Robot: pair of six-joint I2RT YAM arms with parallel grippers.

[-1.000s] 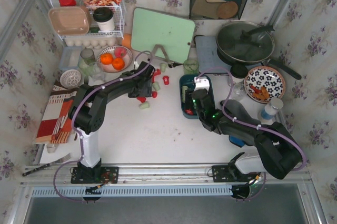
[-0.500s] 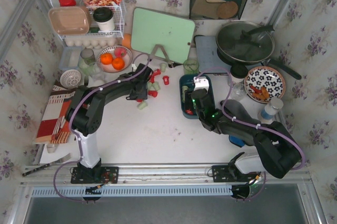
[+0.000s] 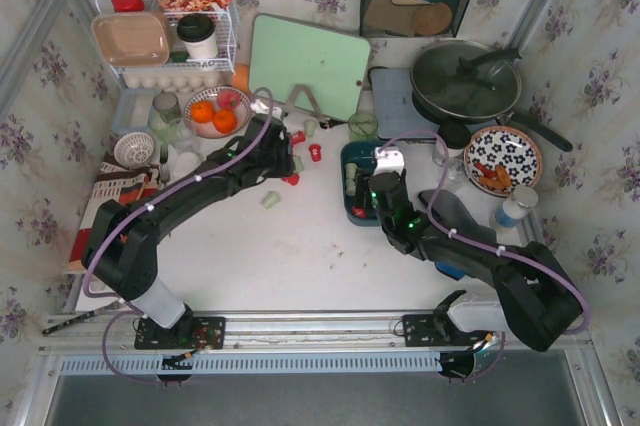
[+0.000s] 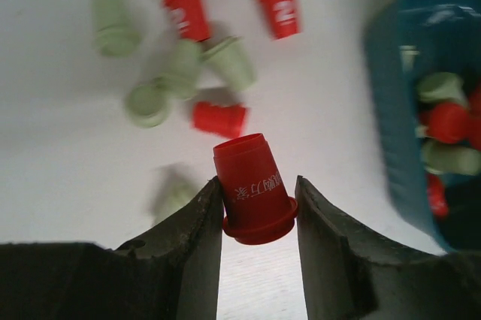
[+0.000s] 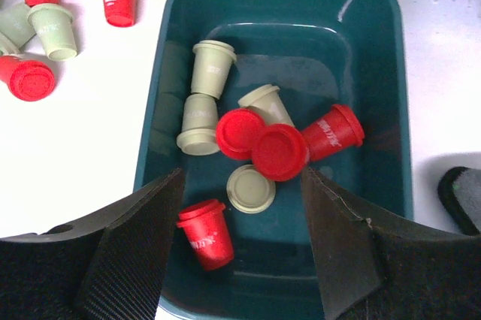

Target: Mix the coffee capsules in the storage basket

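Note:
The dark teal storage basket (image 3: 349,153) sits mid-table, with several red and pale green coffee capsules (image 5: 278,151) lying in it. More capsules (image 3: 315,153) lie loose on the white table to its left. My left gripper (image 4: 258,211) is shut on a red capsule (image 4: 252,188), gripped at its rim and raised over the loose pile (image 4: 188,72), with the basket's rim (image 4: 379,72) to the right. In the top view that gripper (image 3: 283,161) is left of the basket. My right gripper (image 5: 242,222) hangs open over the basket's near end (image 5: 376,49), holding nothing.
A green cutting board (image 3: 308,64) leans behind the loose capsules. A small green glass cup (image 3: 363,126) stands just behind the basket. A lidded pan (image 3: 465,81) and a patterned plate (image 3: 503,159) are on the right; a fruit bowl (image 3: 215,113) and a wire rack (image 3: 165,36) on the left.
My left gripper has closed on a red capsule from the loose pile, and the left arm has raised it above the table. The right arm has barely shifted.

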